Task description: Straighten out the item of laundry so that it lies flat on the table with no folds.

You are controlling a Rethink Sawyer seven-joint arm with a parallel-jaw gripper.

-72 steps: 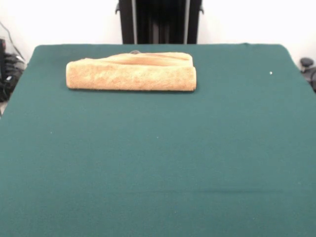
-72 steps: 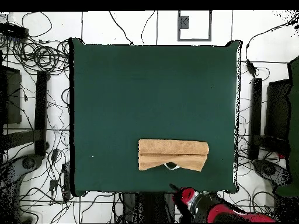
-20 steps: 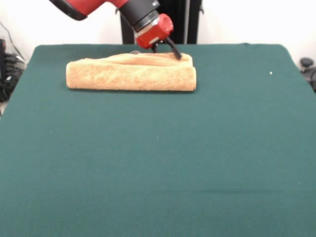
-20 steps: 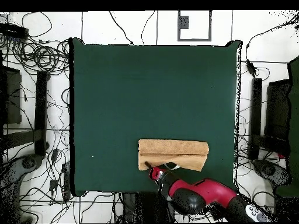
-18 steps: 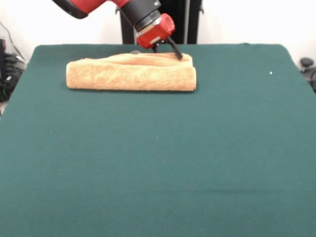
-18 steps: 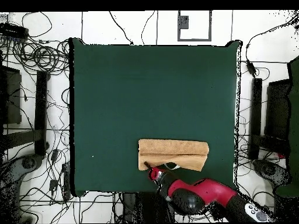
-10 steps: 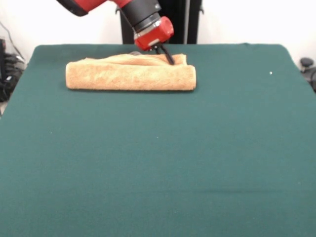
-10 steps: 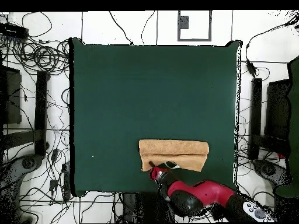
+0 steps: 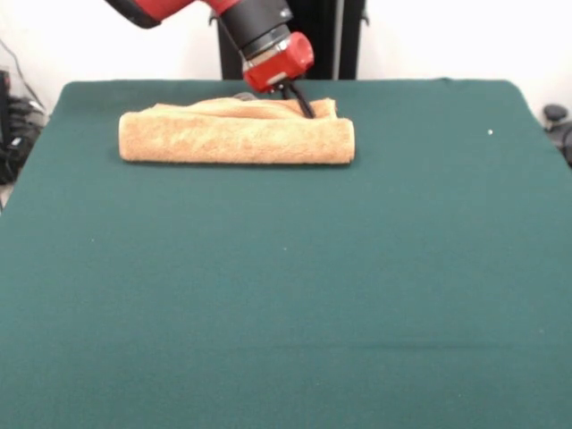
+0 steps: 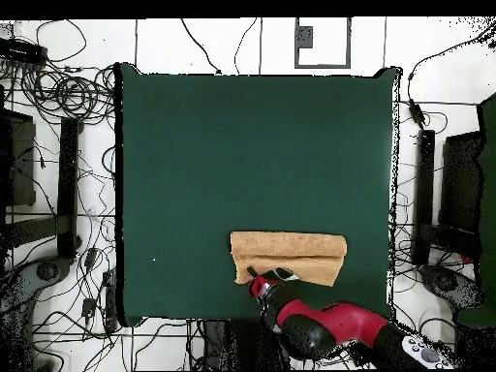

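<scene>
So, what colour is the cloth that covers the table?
The table's cloth is dark green, plain; the front view shows it best.

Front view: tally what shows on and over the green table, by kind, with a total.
Towel, folded, orange-tan: 1
Table, green: 1
Robot arm, red and black, with tool at the towel's far edge: 1
Total: 3

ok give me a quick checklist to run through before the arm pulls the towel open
1. Towel still folded into a long bundle: ok, so unfolding is still needed.
2. Gripper at the towel's upper layer near one end: ok.
3. Grip closed on the cloth: ok.
4. Only the top layer caught: cannot tell.
5. Bare table beside the towel for it to spread: ok on the camera side in the front view.
6. Towel fully on the table: ok, though close to the edge by the robot.
</scene>
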